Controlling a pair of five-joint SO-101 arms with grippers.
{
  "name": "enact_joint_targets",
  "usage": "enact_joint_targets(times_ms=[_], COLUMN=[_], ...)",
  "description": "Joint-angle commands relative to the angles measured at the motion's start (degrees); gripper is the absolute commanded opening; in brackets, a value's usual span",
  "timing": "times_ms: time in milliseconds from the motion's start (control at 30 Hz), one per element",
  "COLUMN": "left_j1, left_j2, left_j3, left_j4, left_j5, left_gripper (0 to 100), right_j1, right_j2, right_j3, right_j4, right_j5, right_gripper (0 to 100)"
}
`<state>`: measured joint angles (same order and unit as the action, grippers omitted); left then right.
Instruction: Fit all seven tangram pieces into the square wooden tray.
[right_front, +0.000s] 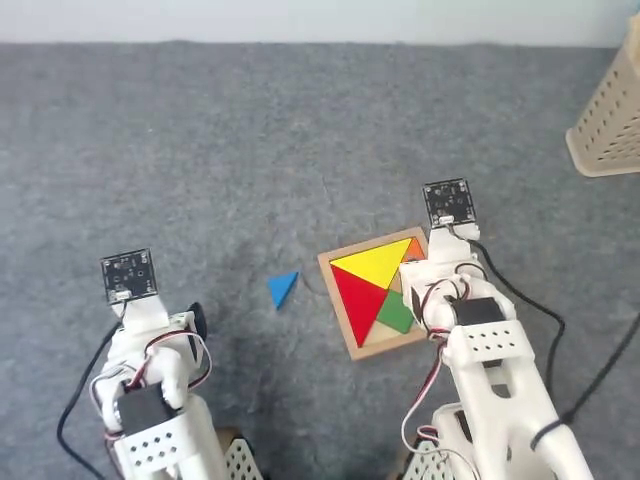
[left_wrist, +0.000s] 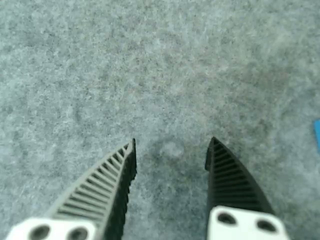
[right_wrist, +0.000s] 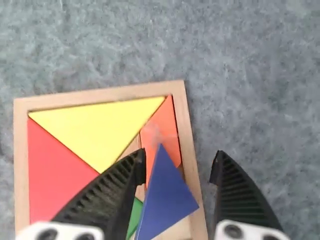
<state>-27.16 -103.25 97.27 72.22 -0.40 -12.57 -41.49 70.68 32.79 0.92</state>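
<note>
The square wooden tray (right_front: 338, 306) lies right of centre on the grey carpet. In it are a yellow triangle (right_front: 372, 263), a red triangle (right_front: 358, 300), a green piece (right_front: 393, 315) and an orange piece (right_front: 415, 248). A small light-blue triangle (right_front: 283, 288) lies on the carpet left of the tray. My right gripper (right_wrist: 179, 151) is open over the tray's right side. A dark-blue triangle (right_wrist: 165, 195) sits between its fingers, tilted across the tray rim (right_wrist: 100, 92) and against one finger (right_wrist: 125, 180). My left gripper (left_wrist: 172, 141) is open over bare carpet at the lower left.
A beige perforated basket (right_front: 610, 110) stands at the far right edge. Cables trail from the right arm near the table's front right. The light-blue triangle's edge (left_wrist: 317, 134) shows beside the left gripper. Open carpet spreads across the back and middle.
</note>
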Motion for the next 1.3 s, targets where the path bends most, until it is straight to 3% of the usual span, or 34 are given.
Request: enact_joint_targets(times_ms=[0, 100, 333, 1000, 1267], left_j1=[-0.3, -0.3, -0.3, -0.3, -0.3], left_j2=[-1.1, -1.1, -1.1, -1.1, -1.1], left_j3=[-0.7, -0.7, -0.7, -0.7, -0.7], left_j4=[0.2, 0.2, 0.2, 0.2, 0.2], left_j5=[-0.4, -0.4, -0.4, -0.4, -0.4], left_gripper=[22, 22, 22, 22, 22], right_j1=[1.0, 0.9, 0.7, -1.4, -3.4], right_j2=[-2.2, -2.2, -2.2, -2.2, 5.7], right_j3=[-0.4, -0.4, 1.2, 1.1, -2.3], right_j4=[-1.4, -0.9, -0.7, 2.1, 1.9], right_j5=[1.1, 2.0, 11.8, 13.5, 14.4], right_gripper=[20.9, 20.9, 20.9, 20.8, 20.8])
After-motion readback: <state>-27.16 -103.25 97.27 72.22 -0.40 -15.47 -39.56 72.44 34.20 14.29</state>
